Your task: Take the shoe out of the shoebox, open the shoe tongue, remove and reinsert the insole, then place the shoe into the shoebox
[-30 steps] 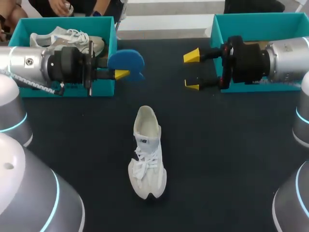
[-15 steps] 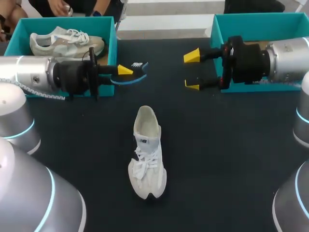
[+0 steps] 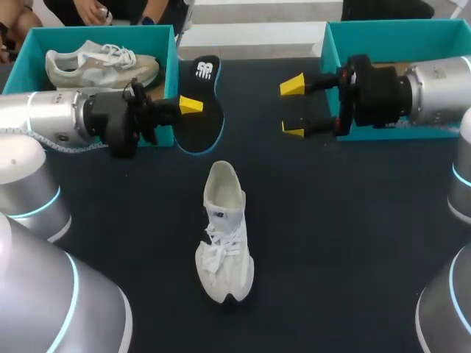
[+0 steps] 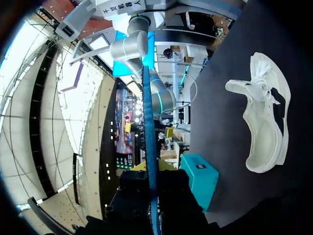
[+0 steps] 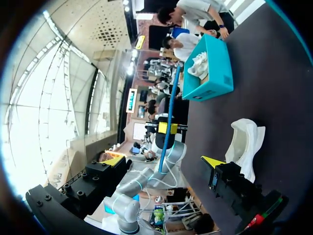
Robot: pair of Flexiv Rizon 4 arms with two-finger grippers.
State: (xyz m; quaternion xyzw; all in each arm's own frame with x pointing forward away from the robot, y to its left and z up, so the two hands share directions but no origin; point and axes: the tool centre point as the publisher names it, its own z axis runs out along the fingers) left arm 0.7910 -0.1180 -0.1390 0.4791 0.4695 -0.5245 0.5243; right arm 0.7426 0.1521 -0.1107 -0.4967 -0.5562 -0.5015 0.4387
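**Thin insole held in the left claw**

The left claw pinched the flat black foam insole with a blue edge, held up near the white lace-up shoe lying on the dark bench. The right claw was wide and held nothing. The insole looked light and bendy, so it would likely flop; a hold near one end seemed best
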